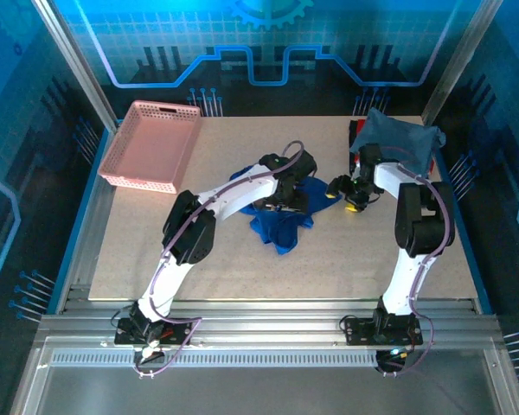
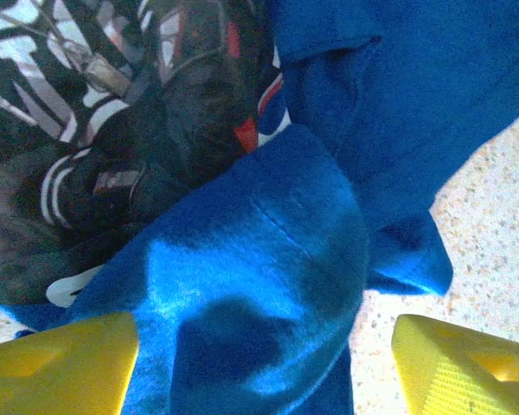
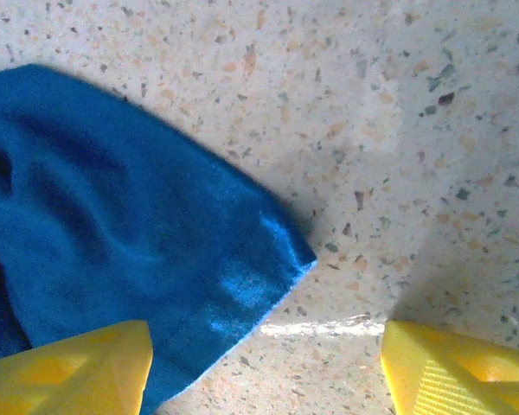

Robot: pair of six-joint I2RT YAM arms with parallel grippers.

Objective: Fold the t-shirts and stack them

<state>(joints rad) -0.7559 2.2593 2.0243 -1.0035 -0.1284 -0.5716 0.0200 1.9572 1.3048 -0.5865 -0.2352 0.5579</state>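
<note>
A royal-blue t-shirt (image 1: 281, 220) lies crumpled in the middle of the table, and its white and red print (image 2: 112, 104) shows in the left wrist view. My left gripper (image 1: 287, 199) hangs low over this shirt, open, with a raised fold of blue cloth (image 2: 251, 285) between its yellow fingers (image 2: 60, 363). At the shirt's right edge my right gripper (image 1: 344, 197) is open too. One of its fingers (image 3: 69, 372) is over a corner of the blue shirt (image 3: 112, 225), the other over bare table. A slate grey-blue t-shirt (image 1: 400, 143) lies bunched at the back right.
A pink perforated basket (image 1: 151, 143) stands at the back left corner. A dark red object (image 1: 355, 130) peeks out at the grey shirt's left edge. Bare speckled tabletop (image 1: 156, 251) stretches to the left and in front of the blue shirt.
</note>
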